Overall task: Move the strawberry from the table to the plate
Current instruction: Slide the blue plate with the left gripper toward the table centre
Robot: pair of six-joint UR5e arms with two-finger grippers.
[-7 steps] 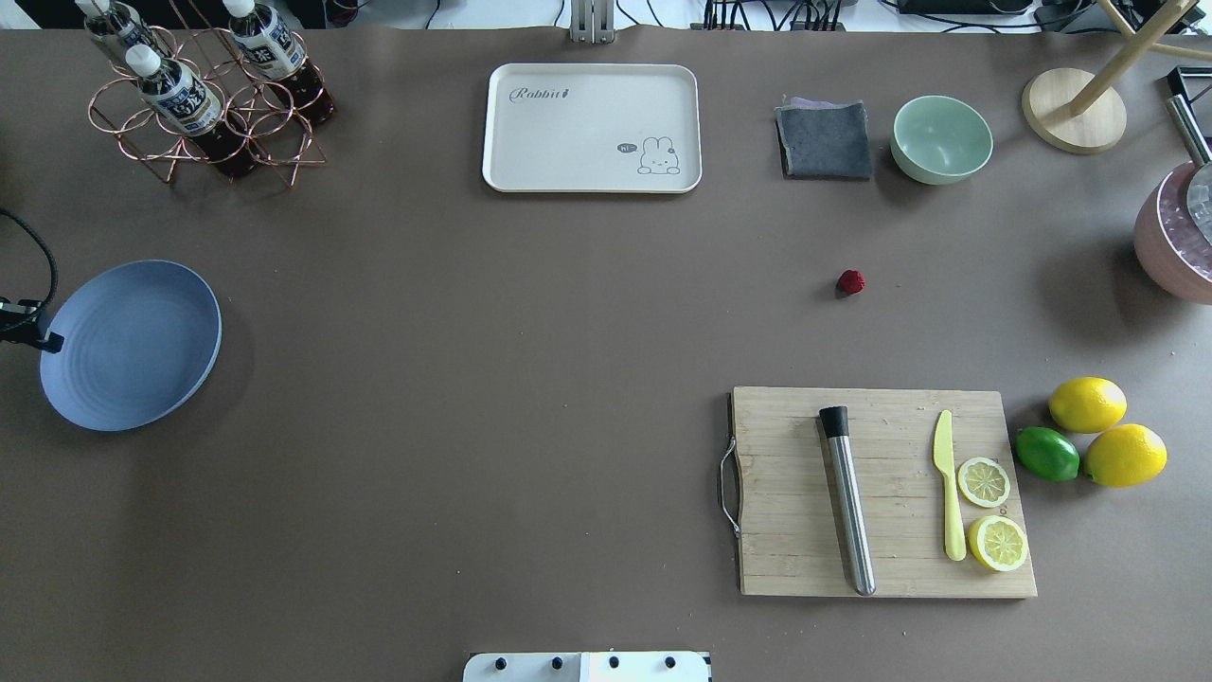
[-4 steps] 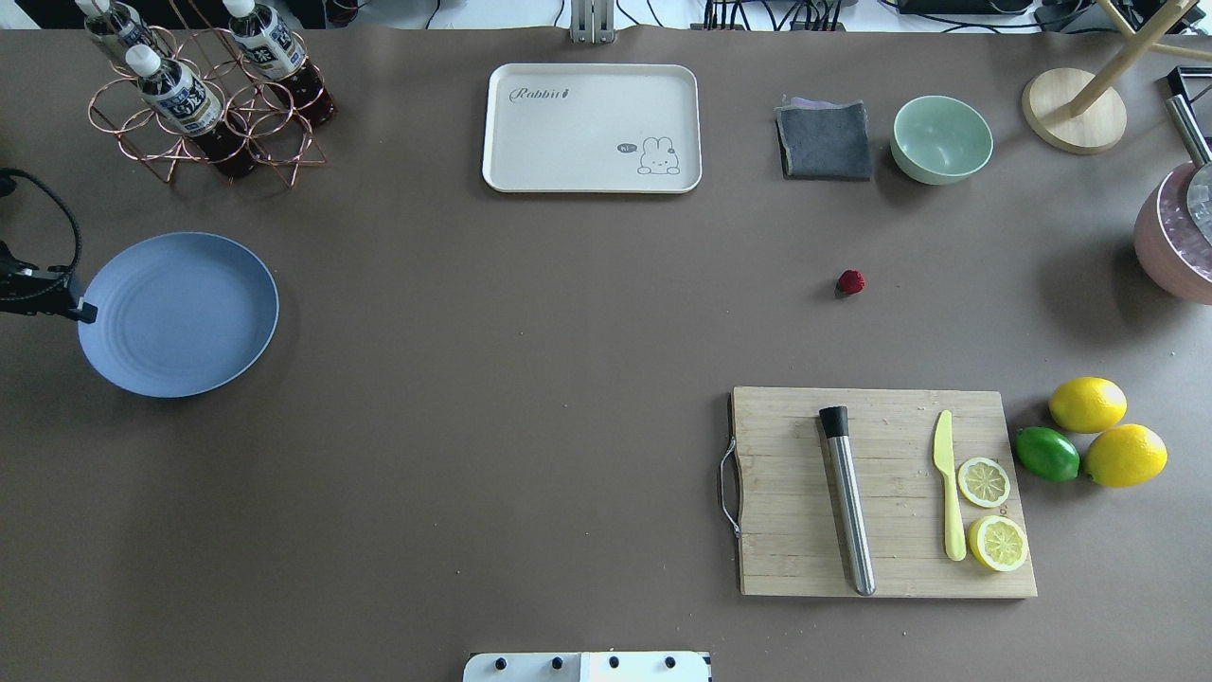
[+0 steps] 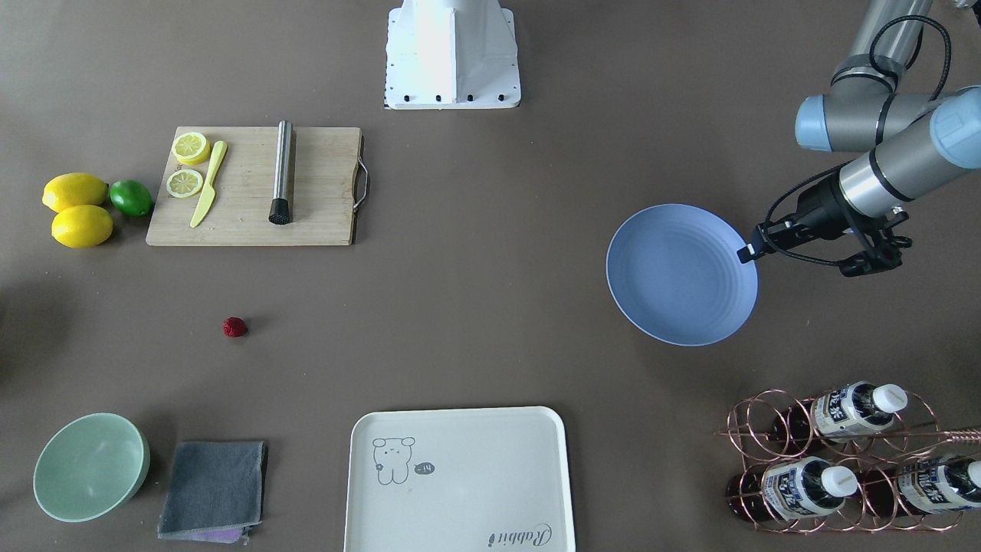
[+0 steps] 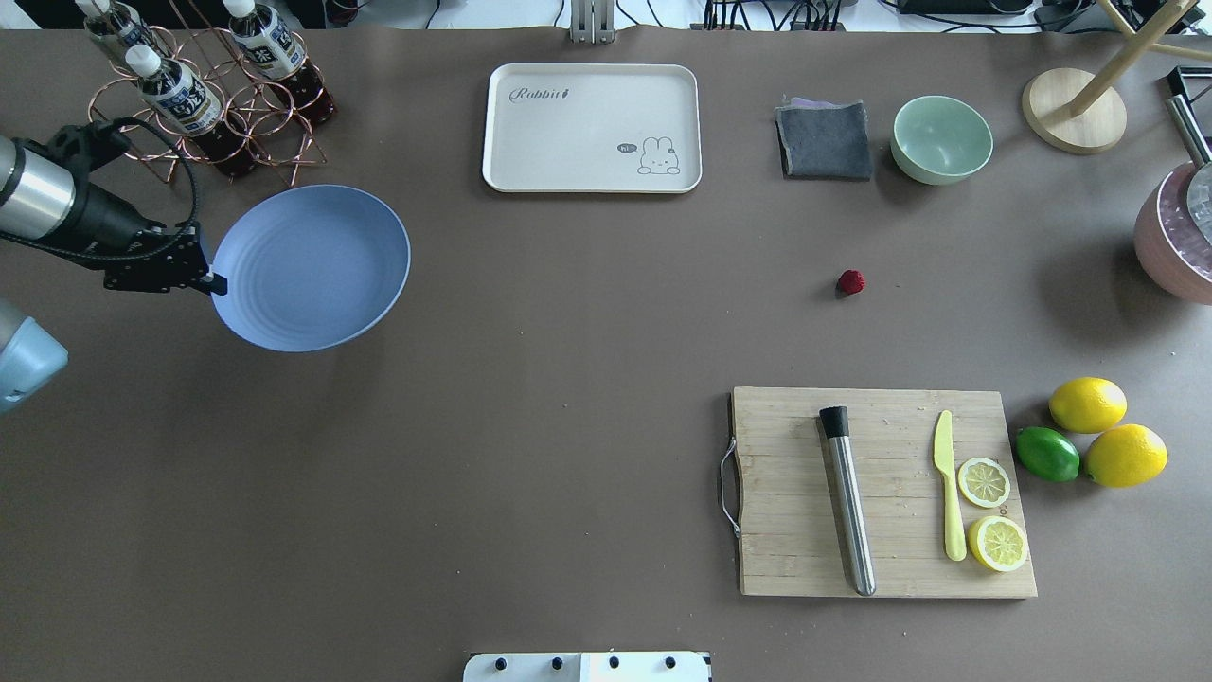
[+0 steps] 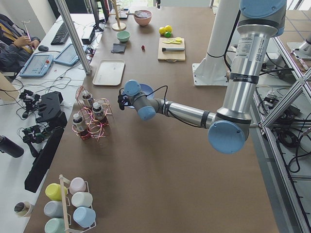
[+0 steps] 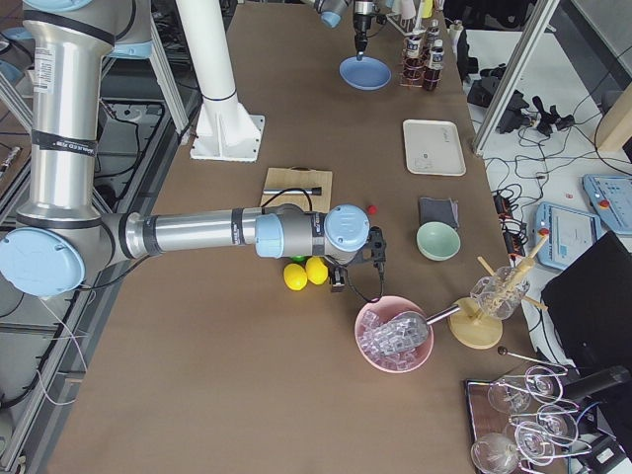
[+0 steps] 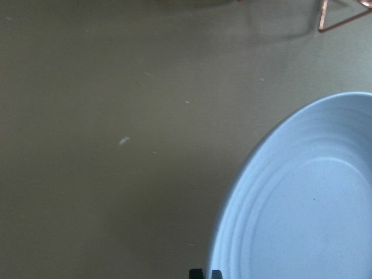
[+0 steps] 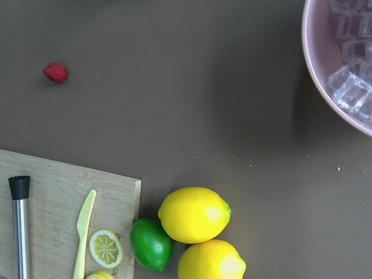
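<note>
The strawberry (image 4: 850, 281), small and dark red, lies on the brown table (image 4: 530, 398) right of centre, behind the cutting board. It also shows in the front view as the strawberry (image 3: 234, 327) and in the right wrist view as the strawberry (image 8: 55, 72). My left gripper (image 4: 213, 282) is shut on the rim of the blue plate (image 4: 312, 270), which it holds slightly tilted at the table's left. The plate (image 7: 302, 203) fills the lower right of the left wrist view. My right gripper (image 6: 338, 284) shows only in the exterior right view, above the lemons; it is wide open.
A bamboo cutting board (image 4: 881, 493) holds a metal muddler, a yellow knife and lemon slices. Two lemons (image 4: 1087, 404) and a lime (image 4: 1046, 454) lie to its right. At the back stand a cream tray (image 4: 592, 128), grey cloth (image 4: 824, 140), green bowl (image 4: 942, 139) and bottle rack (image 4: 204, 95). A pink ice bowl (image 4: 1174, 246) is at far right.
My left gripper has carried the blue plate to the right and toward the back of the table. The strawberry and everything else stayed put.
</note>
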